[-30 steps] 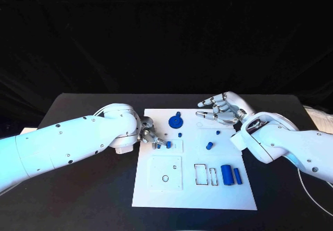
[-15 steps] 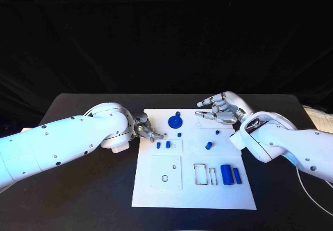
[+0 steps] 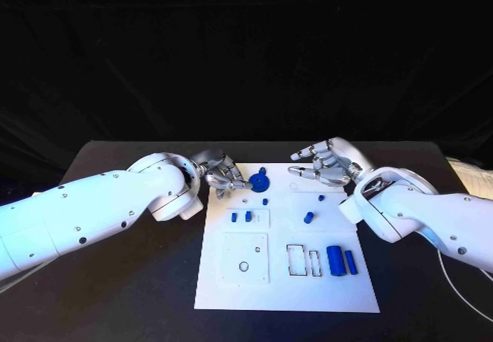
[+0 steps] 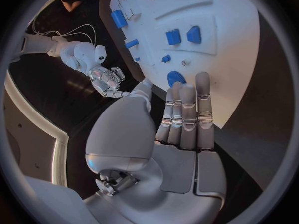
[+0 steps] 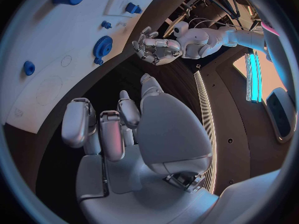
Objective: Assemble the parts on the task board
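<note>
Both silver hands' fingers spread, holding nothing, flanking round toothed blue gear (image 3: 261, 182).

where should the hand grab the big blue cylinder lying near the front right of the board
Probably across the middle of the big blue cylinder's rounded sides, coming straight down from above. It lies flat on the white board, long axis running front to back. A thinner blue bar lies close on its right and a slot on its left, so fingers need care there.
</note>
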You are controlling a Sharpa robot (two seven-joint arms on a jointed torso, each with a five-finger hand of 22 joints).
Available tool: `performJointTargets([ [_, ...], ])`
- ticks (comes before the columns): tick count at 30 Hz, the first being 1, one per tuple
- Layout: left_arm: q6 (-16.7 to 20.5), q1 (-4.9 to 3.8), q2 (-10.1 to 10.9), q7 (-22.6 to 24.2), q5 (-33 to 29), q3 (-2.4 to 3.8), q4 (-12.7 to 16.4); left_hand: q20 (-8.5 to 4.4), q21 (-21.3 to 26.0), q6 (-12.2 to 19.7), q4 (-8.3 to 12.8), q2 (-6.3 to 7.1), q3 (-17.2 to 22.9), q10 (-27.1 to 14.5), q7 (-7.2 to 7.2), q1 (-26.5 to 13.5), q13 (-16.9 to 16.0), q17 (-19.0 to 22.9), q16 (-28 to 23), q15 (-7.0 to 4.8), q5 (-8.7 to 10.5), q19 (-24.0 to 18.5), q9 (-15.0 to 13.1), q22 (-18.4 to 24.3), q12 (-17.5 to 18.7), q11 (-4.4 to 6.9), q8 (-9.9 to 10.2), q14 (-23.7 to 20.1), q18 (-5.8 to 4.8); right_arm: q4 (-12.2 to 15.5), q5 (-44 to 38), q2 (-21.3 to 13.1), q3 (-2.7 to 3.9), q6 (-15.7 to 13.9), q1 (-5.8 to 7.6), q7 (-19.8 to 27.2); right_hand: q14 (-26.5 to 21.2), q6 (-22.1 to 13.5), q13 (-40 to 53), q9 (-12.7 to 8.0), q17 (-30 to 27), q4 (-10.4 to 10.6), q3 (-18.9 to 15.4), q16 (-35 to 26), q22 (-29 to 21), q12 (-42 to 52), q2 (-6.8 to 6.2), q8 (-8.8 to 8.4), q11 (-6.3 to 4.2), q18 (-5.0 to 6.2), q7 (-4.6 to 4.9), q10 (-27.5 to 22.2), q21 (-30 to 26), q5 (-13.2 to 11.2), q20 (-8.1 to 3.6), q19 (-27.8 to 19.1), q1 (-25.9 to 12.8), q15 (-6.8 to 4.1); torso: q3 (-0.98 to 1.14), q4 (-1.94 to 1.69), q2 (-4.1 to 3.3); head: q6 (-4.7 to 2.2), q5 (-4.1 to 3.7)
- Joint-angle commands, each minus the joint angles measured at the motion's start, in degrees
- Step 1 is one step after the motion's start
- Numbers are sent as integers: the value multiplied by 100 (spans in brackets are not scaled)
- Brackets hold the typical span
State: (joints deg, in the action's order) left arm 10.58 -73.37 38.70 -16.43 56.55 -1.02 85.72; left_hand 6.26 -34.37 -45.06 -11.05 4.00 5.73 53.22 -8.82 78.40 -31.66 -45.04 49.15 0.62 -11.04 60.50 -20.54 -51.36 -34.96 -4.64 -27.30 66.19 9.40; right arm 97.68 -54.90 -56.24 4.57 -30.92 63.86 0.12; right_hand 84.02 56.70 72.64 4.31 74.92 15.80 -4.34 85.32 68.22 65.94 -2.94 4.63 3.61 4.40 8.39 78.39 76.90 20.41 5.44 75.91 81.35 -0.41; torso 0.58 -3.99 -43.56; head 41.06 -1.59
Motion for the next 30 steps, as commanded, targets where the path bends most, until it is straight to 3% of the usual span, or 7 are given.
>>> performJointTargets([
  [1, 139, 11, -175, 984, 957, -34, -63, 63, 406, 100, 200, 21, 367, -151, -47, 622, 548, 405, -528, 72, 213, -89, 255, 319, 578, -72, 263, -201, 124, -13, -15, 19, 0, 66, -6, 32, 399, 23, -8, 0, 621, 9, -32, -22, -6, 14, 29, 20, -38, 53, -17, 8, -31, 30, -2, -24, -26, -46, -9, 7, -7, -15, -17],
  [7, 87, 82, -544, 1345, 2066, -96, -330, 27, 652, -338, 361, 334, 899, 294, 79, 952, 1776, 886, -968, 51, 355, 319, 913, 623, 1608, -70, 1013, 227, 124, -37, -9, 42, -1, 66, -8, 32, 397, 23, -17, 0, 613, 9, -33, -27, -19, 3, 30, 20, -38, 56, -17, 2, -40, 32, -2, -33, -25, -46, -8, 29, -15, -41, -27],
  [11, -23, 138, -749, 1399, 2597, -111, -519, 16, 614, -512, 368, 460, 912, 380, 89, 829, 2090, 906, -862, 2, 375, 602, 1078, 652, 1879, -85, 1238, 583, 119, -37, -7, 47, -1, 65, -8, 34, 397, 23, -17, 0, 613, 9, -33, -27, -19, 3, 30, 20, -38, 56, -17, 2, -40, 32, -2, -33, -25, -46, -2, 20, -14, -45, -54],
  [14, -208, 161, -865, 1339, 2891, -115, -620, -29, 409, -656, 343, 510, 890, 450, 123, 707, 2272, -5, 217, -45, 378, 1065, 1177, 578, 2022, -49, 1379, 1259, 116, -35, -7, 49, -1, 63, -8, 35, 397, 23, -17, 0, 613, 9, -33, -27, -19, 3, 30, 20, -38, 56, -17, 2, -40, 32, -2, -33, -25, -46, -2, 19, -16, -39, -66],
  [19, -523, 180, -997, 1209, 3185, -117, -727, -91, -1369, -959, 317, 518, 893, 663, 120, 609, 2481, -1825, 2046, -103, 374, 1946, 1284, -707, 2190, -2, 1526, 1938, -164, -32, -7, 55, -1, 62, -8, 38, 397, 23, -17, 0, 613, 9, -33, -27, -19, 3, 30, 20, -38, 56, -17, 2, -40, 32, -2, -33, -25, -46, 0, 21, -17, -33, -65],
  [23, -735, 189, -1082, 1082, 3336, -117, -797, -122, -2073, -1141, 299, 512, 955, 881, 121, 569, 2613, -1926, 2256, -123, 373, 2178, 1357, -1254, 2339, 18, 1649, 1987, -273, -28, -8, 58, -1, 60, -9, 43, 397, 23, -17, 0, 613, 9, -33, -27, -19, 3, 30, 20, -38, 56, -17, 2, -40, 32, -2, -33, -25, -46, -1, 20, -14, -22, -68],
  [30, -860, 198, -1191, 996, 3417, -117, -893, -134, -2408, -1244, 291, 510, 999, 998, 123, 549, 2678, -1743, 2197, -135, 376, 2265, 1392, -1520, 2428, 29, 1714, 1967, -326, -24, -10, 62, -1, 57, -9, 46, 398, 23, -14, 0, 618, 7, -34, -24, -13, 8, 36, 20, -39, 55, -17, 4, -37, 38, -3, -29, -20, -47, -2, 18, -8, -18, -84],
])
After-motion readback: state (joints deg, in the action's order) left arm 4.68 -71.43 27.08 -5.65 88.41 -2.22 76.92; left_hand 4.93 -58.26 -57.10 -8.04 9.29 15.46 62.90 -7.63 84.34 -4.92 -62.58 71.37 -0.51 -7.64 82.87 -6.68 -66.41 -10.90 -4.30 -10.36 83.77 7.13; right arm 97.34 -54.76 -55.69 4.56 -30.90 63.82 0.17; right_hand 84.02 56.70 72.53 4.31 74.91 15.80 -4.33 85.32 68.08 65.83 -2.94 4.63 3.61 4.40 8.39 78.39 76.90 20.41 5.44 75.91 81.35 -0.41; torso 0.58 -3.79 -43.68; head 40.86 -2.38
